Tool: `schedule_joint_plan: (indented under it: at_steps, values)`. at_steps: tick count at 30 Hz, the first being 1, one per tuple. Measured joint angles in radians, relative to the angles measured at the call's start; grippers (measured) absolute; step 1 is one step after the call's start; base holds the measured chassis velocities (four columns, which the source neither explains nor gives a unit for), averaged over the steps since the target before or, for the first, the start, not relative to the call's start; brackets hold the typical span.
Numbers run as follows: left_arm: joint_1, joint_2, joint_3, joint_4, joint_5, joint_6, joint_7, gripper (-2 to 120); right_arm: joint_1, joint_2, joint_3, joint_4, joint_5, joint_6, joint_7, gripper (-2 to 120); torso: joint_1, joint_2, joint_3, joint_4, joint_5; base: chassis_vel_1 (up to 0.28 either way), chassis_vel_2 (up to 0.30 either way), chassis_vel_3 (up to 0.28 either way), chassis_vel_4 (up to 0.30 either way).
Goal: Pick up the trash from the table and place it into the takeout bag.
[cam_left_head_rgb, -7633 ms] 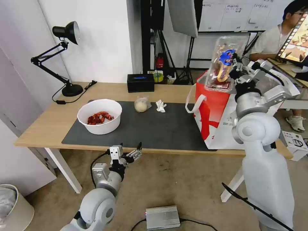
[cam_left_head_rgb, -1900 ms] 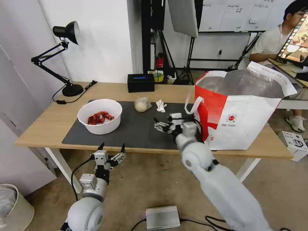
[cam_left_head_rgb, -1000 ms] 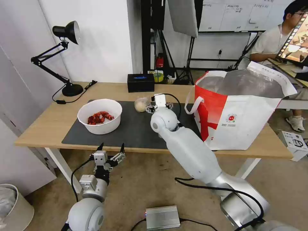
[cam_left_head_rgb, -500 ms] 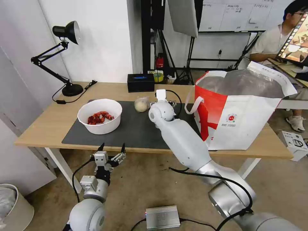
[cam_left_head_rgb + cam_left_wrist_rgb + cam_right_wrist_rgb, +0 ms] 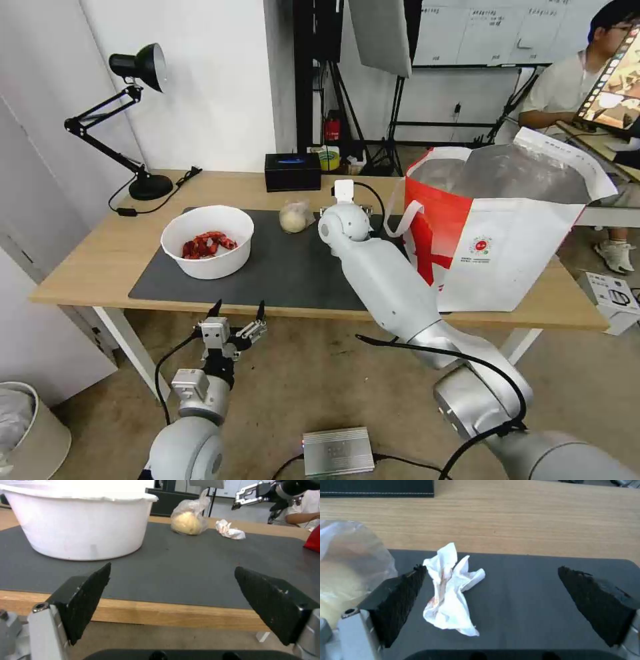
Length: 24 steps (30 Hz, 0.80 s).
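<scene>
On the table (image 5: 87,260), a dark grey mat (image 5: 287,273) holds a white bowl (image 5: 207,241) of red shellfish scraps, a beige ball in clear wrap (image 5: 293,218) and a crumpled white tissue (image 5: 451,592). My right arm reaches over the mat, and its wrist (image 5: 343,223) hides the tissue in the head view. My right gripper (image 5: 490,568) hangs open just above the tissue, which lies close to one finger (image 5: 400,597). The white-and-red takeout bag (image 5: 493,227) stands open at the table's right end. My left gripper (image 5: 237,320) is open below the table's front edge, facing the bowl (image 5: 80,522).
A black desk lamp (image 5: 140,133) stands at the back left and a black box (image 5: 292,172) at the back middle. A silver box (image 5: 338,451) lies on the floor and a white bin (image 5: 27,427) stands at the left. A person sits behind the bag.
My right arm left the bag without the clear tray, swung down across the mat and now hovers over the tissue. My left arm has moved slightly to the left.
</scene>
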Motion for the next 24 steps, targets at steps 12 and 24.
schedule_joint_plan:
  at_steps: [12, 24]
  values:
    - [0.002, -0.014, 0.018, 0.005, 0.016, -0.002, 0.001, 100, 0.02, 0.0, 0.013, -0.048, 0.028, -0.007, -0.05, 100, 0.0, 0.0, 0.0, 0.0, 0.0, 0.0, 0.0, 0.0, 0.0]
    - [0.001, -0.018, 0.025, 0.011, 0.018, -0.004, 0.001, 100, 0.027, 0.0, 0.023, -0.085, 0.04, -0.018, -0.104, 100, 0.0, 0.0, 0.0, 0.0, 0.0, 0.0, 0.0, 0.0, 0.0]
